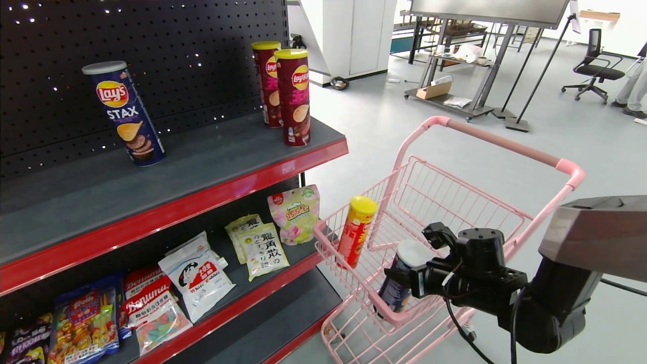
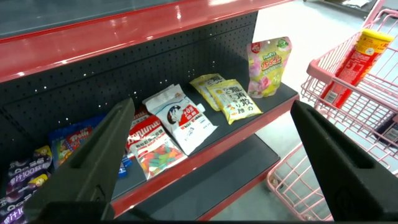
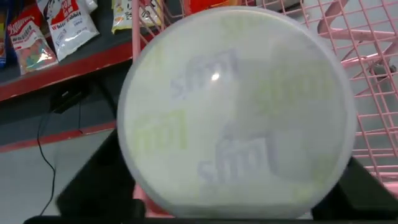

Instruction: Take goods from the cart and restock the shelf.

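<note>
A pink cart point(image 1: 505, 144) stands to the right of the shelf point(image 1: 212, 162). My right gripper point(image 1: 410, 279) is inside the basket, closing on a blue chip can point(image 1: 393, 298) that leans over; its white lid point(image 3: 236, 106) faces the wrist camera, with dark fingers point(image 3: 87, 186) on either side. An orange can with a yellow lid point(image 1: 356, 237) leans in the cart's near-left corner point(image 2: 357, 56). On the top shelf stand a blue can point(image 1: 126, 114) and two maroon cans point(image 1: 293, 96). My left gripper point(image 2: 211, 162) is open and empty, facing the lower shelf.
Snack bags point(image 1: 197, 273) line the lower shelf point(image 2: 186, 124), with a green-pink pouch point(image 1: 295, 212) at its right end. The top shelf has bare room between the blue and maroon cans. Beyond the cart are grey floor, a wheeled stand point(image 1: 445, 86) and an office chair point(image 1: 594, 68).
</note>
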